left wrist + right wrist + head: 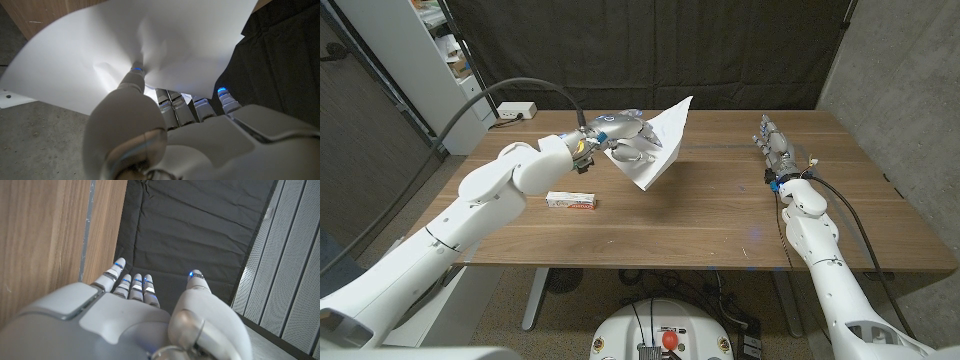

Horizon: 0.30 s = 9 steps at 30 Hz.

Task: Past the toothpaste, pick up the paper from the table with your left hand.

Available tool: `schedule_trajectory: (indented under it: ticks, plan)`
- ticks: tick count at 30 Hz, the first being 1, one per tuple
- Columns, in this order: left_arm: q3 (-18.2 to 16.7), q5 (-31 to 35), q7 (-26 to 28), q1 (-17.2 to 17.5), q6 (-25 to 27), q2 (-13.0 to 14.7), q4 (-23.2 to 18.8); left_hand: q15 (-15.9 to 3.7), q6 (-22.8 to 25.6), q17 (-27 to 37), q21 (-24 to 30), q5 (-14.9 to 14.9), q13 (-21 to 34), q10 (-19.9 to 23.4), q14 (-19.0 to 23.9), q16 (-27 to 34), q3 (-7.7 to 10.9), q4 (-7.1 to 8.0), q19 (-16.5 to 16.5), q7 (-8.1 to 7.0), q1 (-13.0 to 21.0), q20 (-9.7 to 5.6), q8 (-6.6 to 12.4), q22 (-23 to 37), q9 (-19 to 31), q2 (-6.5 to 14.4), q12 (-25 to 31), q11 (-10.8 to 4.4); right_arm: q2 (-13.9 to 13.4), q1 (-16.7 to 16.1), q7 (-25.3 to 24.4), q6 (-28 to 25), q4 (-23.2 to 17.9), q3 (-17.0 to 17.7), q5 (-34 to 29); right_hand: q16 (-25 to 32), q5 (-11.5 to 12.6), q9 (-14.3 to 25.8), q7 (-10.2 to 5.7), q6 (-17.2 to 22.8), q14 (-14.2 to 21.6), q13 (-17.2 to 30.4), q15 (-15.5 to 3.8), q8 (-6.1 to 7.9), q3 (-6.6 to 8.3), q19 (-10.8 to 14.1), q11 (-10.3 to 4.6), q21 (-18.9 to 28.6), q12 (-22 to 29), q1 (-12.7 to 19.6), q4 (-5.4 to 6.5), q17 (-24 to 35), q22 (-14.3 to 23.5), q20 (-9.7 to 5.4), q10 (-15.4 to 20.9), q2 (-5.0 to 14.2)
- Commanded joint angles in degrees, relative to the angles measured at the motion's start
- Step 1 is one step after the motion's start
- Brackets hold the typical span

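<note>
Wooden table (720, 215) before dark curtain (650, 50), paper (660, 145) aloft.

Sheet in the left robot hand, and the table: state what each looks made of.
Sheet: thin white paper, matte; it creases and bends where the left robot hand grips it. Table: wood or wood veneer, by its brown grain streaks and satin sheen; which one cannot be told.

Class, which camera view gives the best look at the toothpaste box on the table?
The head view: the toothpaste box lies whole on the wooden table, beside the left arm and nearer the camera than the left robot hand holding the paper. Neither wrist picture gives a look at the box.
</note>
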Motion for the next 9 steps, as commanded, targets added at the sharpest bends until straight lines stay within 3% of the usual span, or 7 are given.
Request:
schedule_trajectory:
  ticks: [1, 9]
  plan:
    - [-1.24, -0.54, 0.03, 0.86, -0.06, 0.25, -0.94, -0.26, 0.48, 0.14, -0.18, -0.11, 0.13, 0.4, 0.36, -0.1, -0.24, -0.07, 0.52, 0.01, 0.13, 0.03, -0.02, 0.07, 0.31, 0.64, -0.29, 0.0, -0.24, -0.76, -0.38, -0.42, -1.35, -0.18, 0.07, 0.33, 0.37, 0.3, 0.06, 0.51, 0.42, 0.27, 0.22, 0.19, 0.0, 0.4, 0.16, -0.14, 0.17, 0.13, -0.39, 0.12, 0.11, 0.08, 0.16, 0.44]
    - [-1.52, -0.6, -0.02, 1.38, -0.09, 0.31, -1.31, -0.16, 0.59, 0.14, -0.2, -0.13, 0.17, 0.48, 0.44, -0.1, -0.29, -0.07, 0.58, -0.13, 0.15, 0.05, -0.07, 0.07, 0.32, 0.68, -0.36, -0.01, -0.24, -1.2, -0.63, -0.46, -1.86, -0.32, 0.15, 0.35, 0.37, 0.3, 0.11, 0.53, 0.49, 0.27, 0.22, 0.19, 0.01, 0.45, 0.18, -0.16, 0.17, 0.11, -0.38, 0.13, 0.11, 0.11, 0.19, 0.47]
